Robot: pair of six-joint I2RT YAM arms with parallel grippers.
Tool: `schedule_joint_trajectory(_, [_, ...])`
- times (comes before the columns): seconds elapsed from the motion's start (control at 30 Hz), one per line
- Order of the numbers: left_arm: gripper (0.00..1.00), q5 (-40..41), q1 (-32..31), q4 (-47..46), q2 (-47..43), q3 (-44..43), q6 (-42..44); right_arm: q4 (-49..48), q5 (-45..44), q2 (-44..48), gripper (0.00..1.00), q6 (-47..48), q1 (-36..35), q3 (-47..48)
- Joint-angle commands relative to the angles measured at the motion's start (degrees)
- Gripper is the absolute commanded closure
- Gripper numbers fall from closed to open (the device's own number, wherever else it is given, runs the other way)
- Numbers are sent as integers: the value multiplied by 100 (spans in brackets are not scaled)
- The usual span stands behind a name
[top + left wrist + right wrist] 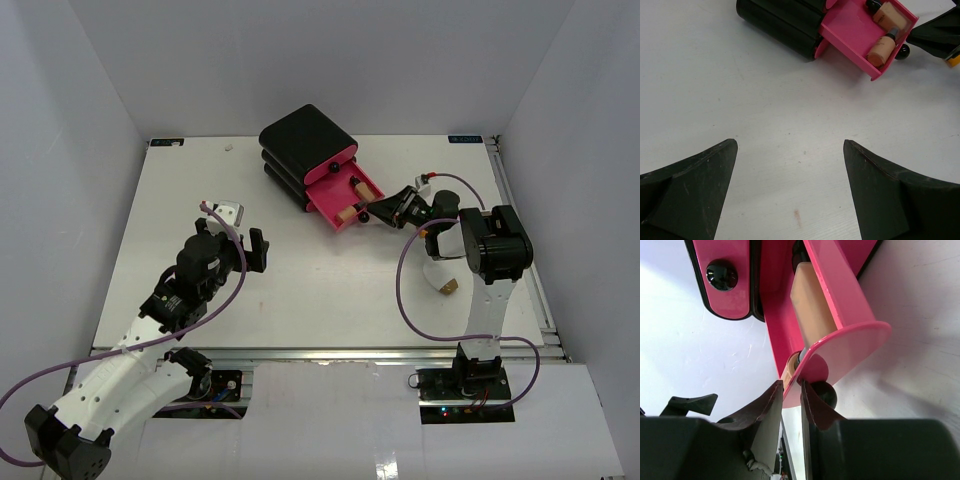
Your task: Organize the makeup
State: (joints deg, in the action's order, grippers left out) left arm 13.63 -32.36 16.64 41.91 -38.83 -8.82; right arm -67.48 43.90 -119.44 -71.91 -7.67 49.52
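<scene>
Makeup bottles (879, 49): we count two, tan w/ dark caps, lying side by side inside the pulled-out pink drawer (845, 30) of the black box (305, 140), at the far-centre of the worktop (300, 300). A second pink drawer front (722, 275) w/ black knob sits shut against the box next to it.

R pincer (790, 385): part open at the open drawer's front panel, not clamped on it yet. The drawer's black knob (826, 392) is on the panel's outer face, touching one finger. In the R wrist view, one tan bottle lies along the drawer wall, directly above the fingers.

L pincer (790, 145): jaws fully apart, nothing between them, over bare worktop to the near-left, well apart from the box.

One small tan item (447, 288) lies on the worktop beside the R arm; too small for us to ID.
</scene>
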Motion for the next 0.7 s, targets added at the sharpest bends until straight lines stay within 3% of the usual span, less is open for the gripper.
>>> schedule_joint_trajectory(0.0, [2, -63, 45, -126, 38, 32, 29, -183, 73, 126, 72, 446, -76, 216])
schedule_joint_trajectory(0.37, [2, -88, 54, -118, 27, 33, 29, 1062, 154, 869, 47, 1988, 152, -241])
schedule_joint_trajectory(0.67, [2, -97, 45, -124, 27, 31, 29, 1343, 186, 770, 48, 2252, 187, -573])
